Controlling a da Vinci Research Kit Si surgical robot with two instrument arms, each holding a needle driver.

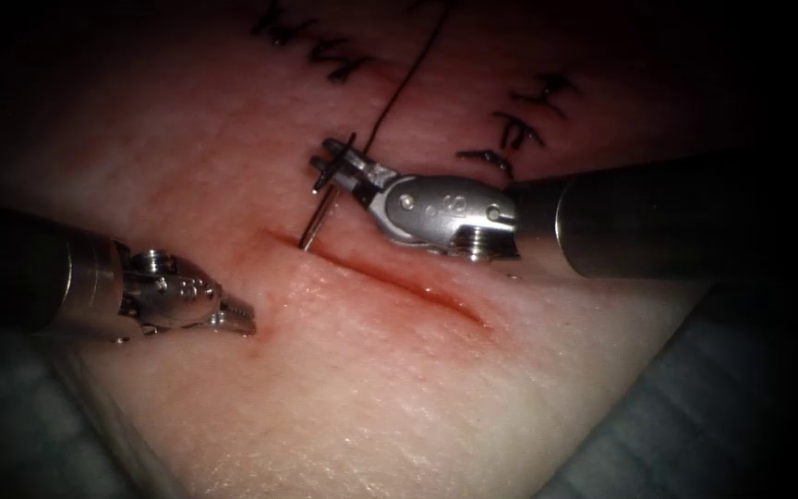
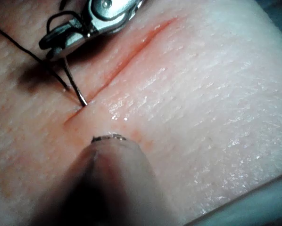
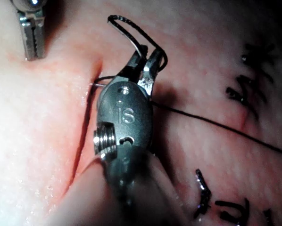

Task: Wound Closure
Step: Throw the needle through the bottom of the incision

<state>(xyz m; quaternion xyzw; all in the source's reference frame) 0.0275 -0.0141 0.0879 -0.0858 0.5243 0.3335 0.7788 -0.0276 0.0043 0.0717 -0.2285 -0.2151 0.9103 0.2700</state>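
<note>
Steel right tool (image 1: 339,171), stamped "IS", clamps the needle (image 1: 318,222) near its tail; left tool (image 1: 237,317) fingers together, empty.

Surgical training bench, not a clinical theatre. Evidence: a pale pink slab of pork-belly tissue (image 1: 399,407) with black knotted suture stitches on its surface, resting on grey-green cloth drape (image 1: 695,407) at its edges.

Endoscope looks down from above and in front, both tools in frame. Each wrist cam stares along its own shaft, super close. All three share the cut (image 1: 390,277) beside the needle (image 1: 320,214).
</note>
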